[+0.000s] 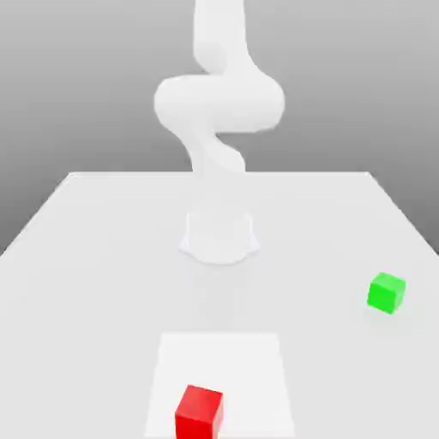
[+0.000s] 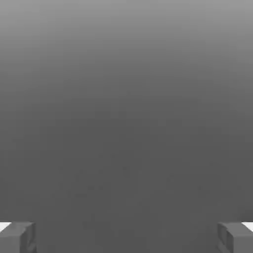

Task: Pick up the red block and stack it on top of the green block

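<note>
Red block point(image 1: 199, 412), near and slightly left in the exterior view, sits on a pale patch point(image 1: 225, 369); it looks rigid and light, best gripped by opposite side faces. Jaws point(image 2: 126, 238) stand wide and empty; green block point(image 1: 387, 293) waits right, farther back.

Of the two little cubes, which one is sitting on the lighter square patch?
The red cube, at the near edge of the exterior view, rests on the pale square. The green cube lies off it, toward that view's right.
</note>
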{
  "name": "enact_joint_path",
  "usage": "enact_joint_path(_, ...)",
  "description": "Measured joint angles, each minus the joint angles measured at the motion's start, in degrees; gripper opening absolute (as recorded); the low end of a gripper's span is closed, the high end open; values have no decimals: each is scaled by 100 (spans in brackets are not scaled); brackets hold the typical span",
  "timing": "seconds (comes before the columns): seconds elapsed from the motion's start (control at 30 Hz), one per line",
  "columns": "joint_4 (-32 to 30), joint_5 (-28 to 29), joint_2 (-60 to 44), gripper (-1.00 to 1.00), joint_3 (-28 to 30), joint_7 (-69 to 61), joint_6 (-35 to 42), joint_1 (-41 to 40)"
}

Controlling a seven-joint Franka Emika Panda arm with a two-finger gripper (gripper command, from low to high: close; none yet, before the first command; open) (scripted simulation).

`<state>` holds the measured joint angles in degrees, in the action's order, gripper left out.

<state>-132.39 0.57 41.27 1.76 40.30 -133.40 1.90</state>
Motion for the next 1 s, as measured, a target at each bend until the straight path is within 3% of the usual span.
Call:
enact_joint_path(0.57, -415, -237, -3107, 0, 1140, -4224, -1112, 996)
enact_joint_path(1.0, -696, -711, -5507, 0, 999, -7508, -2001, 771)
